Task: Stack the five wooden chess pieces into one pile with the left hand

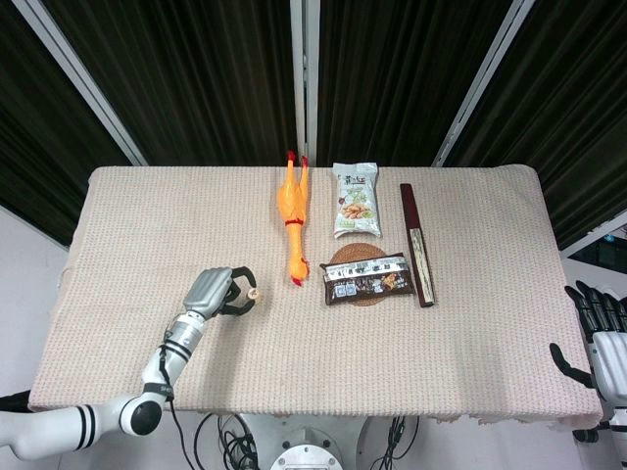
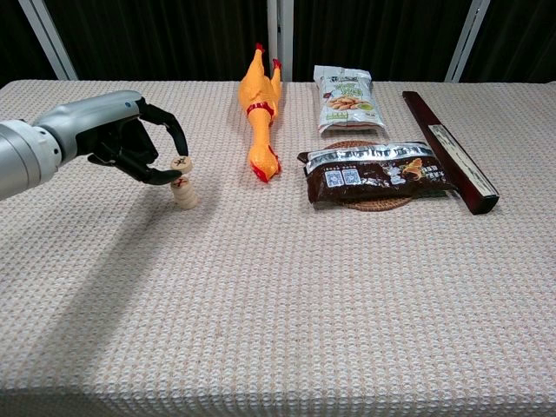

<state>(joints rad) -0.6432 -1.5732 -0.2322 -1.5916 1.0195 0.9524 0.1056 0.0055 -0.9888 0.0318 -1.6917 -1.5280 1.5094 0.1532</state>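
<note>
Chest view: left hand [image 2: 122, 143] fingers [image 2: 163, 176] pinch the top disc of the leaning wooden chess-piece stack [image 2: 182, 182]; orange rubber chicken [image 2: 261, 113] lies nearby. Head view alone shows the right hand [image 1: 600, 338], fingers spread, off the tabletop [image 1: 147, 225].

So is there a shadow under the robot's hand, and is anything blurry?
Chest view: a soft grey shadow lies on the cloth below the left hand, running toward the camera; the pile looks sharp. Head view: even light, no glare, but the pile is too small to make out.
</note>
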